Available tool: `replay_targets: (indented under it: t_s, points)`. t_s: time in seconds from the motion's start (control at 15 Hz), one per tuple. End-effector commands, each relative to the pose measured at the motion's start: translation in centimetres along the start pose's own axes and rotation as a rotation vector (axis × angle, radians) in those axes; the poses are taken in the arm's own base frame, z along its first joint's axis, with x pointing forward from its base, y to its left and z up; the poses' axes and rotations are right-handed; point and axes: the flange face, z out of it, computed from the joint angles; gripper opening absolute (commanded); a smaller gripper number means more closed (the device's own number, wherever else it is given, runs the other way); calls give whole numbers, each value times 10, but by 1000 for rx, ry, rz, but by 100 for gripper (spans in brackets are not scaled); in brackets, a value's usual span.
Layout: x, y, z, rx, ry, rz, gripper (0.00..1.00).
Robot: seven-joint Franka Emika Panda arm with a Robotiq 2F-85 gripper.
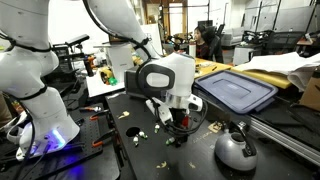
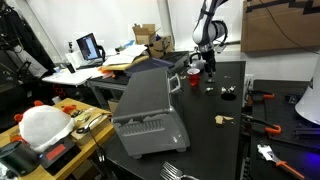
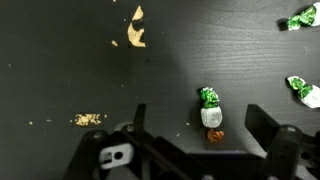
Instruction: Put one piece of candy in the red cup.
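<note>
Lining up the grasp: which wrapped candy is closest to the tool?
The green-and-white candy lying within the span of the open tool in the wrist view; the other two candies sit apart, near that view's right edge.

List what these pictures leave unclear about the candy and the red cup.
- In an exterior view the red cup is too small to show its inside. It lies outside the wrist view's frame.
- In the wrist view the green-wrapped candy sits between the fingers of the open gripper. They are a few centimetres above it; exactly how far cannot be told.
- The two candies at the right edge of the wrist view are cut off by the frame.
</note>
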Motion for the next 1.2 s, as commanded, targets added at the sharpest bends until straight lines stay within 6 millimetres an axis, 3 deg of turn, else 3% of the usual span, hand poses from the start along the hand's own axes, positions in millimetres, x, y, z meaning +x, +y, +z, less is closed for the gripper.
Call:
replay_targets:
  t_s: [0.0,0.67,1.13]
  points:
    - [-6,-3,3,25,-9,-29,100]
    - [-2,-5,7,1,-11,-9,100]
    - [-1,-22,32,2,9,-41,100]
